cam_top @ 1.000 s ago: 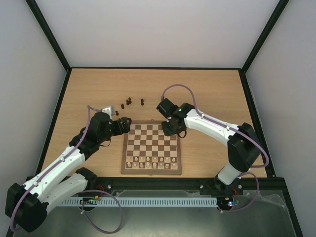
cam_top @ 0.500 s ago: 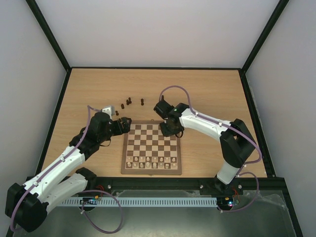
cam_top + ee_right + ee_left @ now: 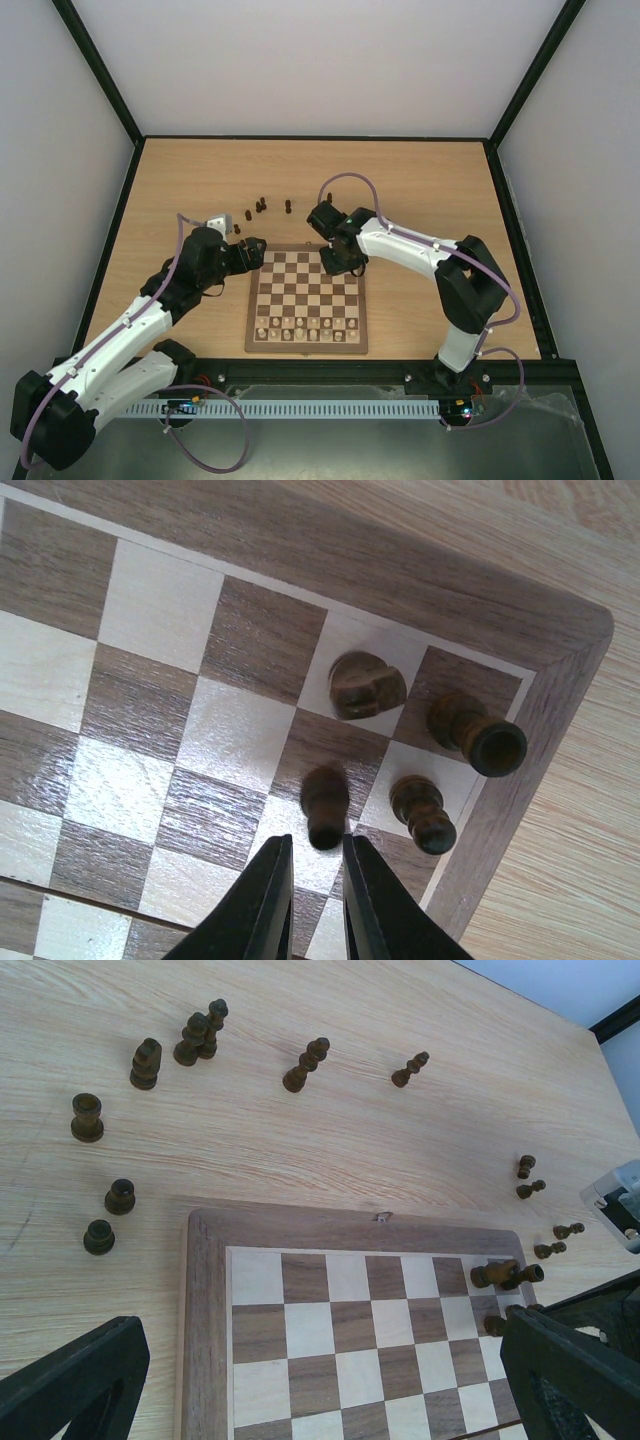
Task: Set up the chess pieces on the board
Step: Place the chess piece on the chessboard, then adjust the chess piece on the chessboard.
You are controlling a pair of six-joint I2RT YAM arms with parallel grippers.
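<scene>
Overhead, the right end effector hides the far right corner of the board. Its wrist camera shows four chess pieces there: small, dark brown turned wood, long axes vertical, one of them blurred. Its fingers are slightly apart and the board shows between them. The left end effector, cut off by the frame, gapes wide over the far left corner. More dark pieces stand upright on the desk beyond.
</scene>
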